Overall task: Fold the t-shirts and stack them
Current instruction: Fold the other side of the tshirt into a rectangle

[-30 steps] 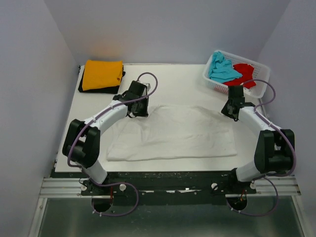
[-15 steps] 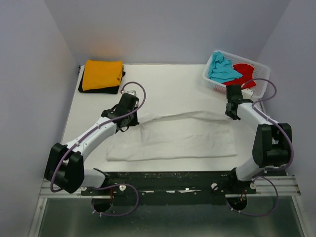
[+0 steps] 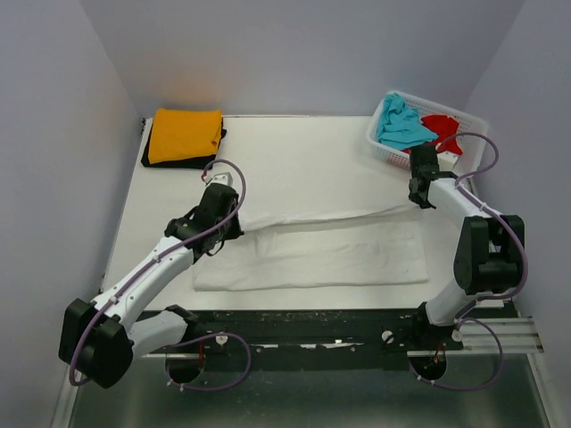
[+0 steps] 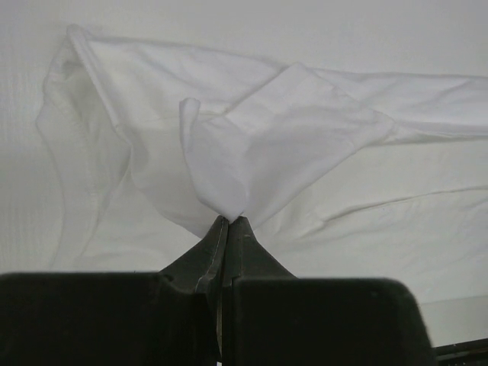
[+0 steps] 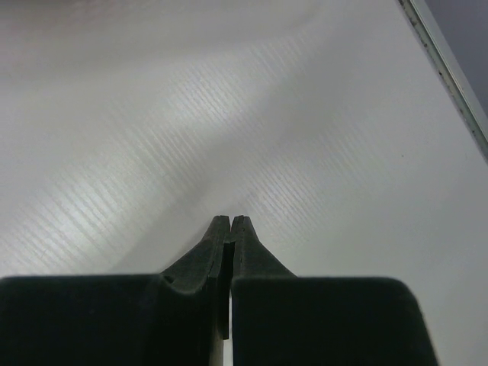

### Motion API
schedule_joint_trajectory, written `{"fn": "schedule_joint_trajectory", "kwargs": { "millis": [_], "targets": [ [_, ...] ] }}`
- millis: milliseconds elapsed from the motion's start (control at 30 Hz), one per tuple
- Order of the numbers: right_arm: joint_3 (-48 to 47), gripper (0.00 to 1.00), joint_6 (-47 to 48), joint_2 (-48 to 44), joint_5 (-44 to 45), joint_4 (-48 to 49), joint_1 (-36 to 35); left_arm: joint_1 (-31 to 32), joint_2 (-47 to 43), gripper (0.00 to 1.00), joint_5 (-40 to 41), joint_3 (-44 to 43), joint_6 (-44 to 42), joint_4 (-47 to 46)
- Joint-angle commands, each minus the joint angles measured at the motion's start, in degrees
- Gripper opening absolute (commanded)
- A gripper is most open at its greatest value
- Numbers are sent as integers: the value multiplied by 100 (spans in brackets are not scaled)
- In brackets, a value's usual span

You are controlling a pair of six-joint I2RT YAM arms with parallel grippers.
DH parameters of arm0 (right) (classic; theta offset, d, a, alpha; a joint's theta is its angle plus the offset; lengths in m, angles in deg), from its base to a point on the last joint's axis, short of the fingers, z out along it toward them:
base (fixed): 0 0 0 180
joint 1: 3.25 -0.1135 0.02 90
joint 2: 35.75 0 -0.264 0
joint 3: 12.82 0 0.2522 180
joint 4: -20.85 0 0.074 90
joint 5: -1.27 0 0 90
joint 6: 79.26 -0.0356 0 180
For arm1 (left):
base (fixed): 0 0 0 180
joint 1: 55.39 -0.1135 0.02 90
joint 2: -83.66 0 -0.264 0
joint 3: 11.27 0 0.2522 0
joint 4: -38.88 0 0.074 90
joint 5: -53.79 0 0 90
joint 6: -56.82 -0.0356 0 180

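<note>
The white t-shirt (image 3: 339,254) lies spread across the middle of the table, its far edge drawn into a narrow folded band. My left gripper (image 3: 230,228) is shut on a bunched corner of this shirt (image 4: 267,145) at its left end; the left wrist view shows the gripper (image 4: 230,219) pinching the cloth. My right gripper (image 3: 419,200) is shut on the shirt's far right corner; in the right wrist view the gripper (image 5: 231,221) has only bare table under it. The folded orange-yellow shirt (image 3: 185,134) lies on the black shirt (image 3: 178,161) at the back left.
The white lattice basket (image 3: 384,147) stands at the back right and holds the crumpled turquoise shirt (image 3: 401,125) and red shirt (image 3: 439,129). The table's right edge (image 5: 450,84) runs close to my right gripper. Grey walls enclose the table on three sides.
My left gripper has pulled the shirt's far left corner toward the near left, narrowing the far part into a band. My right gripper has shifted slightly to the right.
</note>
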Motion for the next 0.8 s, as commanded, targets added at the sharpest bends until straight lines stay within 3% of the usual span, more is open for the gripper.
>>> {"fn": "schedule_joint_trajectory", "kwargs": {
  "millis": [0, 233, 467, 567, 600, 633, 667, 700, 767],
  "targets": [
    [114, 1, 192, -198, -206, 278, 47, 139, -527, 0, 296, 209, 280, 121],
    [292, 2, 405, -240, -476, 682, 49, 578, -962, 0, 256, 715, 836, 371],
    [347, 5, 168, -218, -28, 477, 48, 1042, -1147, 0, 29, 1378, 1603, 410],
    [508, 10, -74, -388, 274, 267, 50, 1216, -1189, 0, 96, 1548, 1962, 753],
    [592, 16, -246, -478, 358, 155, 51, 1234, -1234, 0, 128, 1588, 2047, 908],
    [667, 32, -423, -607, 476, 47, 50, 1248, -1272, 9, 209, 1572, 2127, 1102],
    [761, 56, -630, -722, 553, -84, 53, 1259, -1311, 33, 296, 1514, 2187, 1317],
    [844, 70, -803, -886, 703, -197, 48, 1265, -1352, 50, 398, 1437, 2219, 1508],
    [965, 75, -984, -1216, 933, -357, 46, 1300, -1467, 63, 463, 1260, 2186, 1760]
  ]
}}
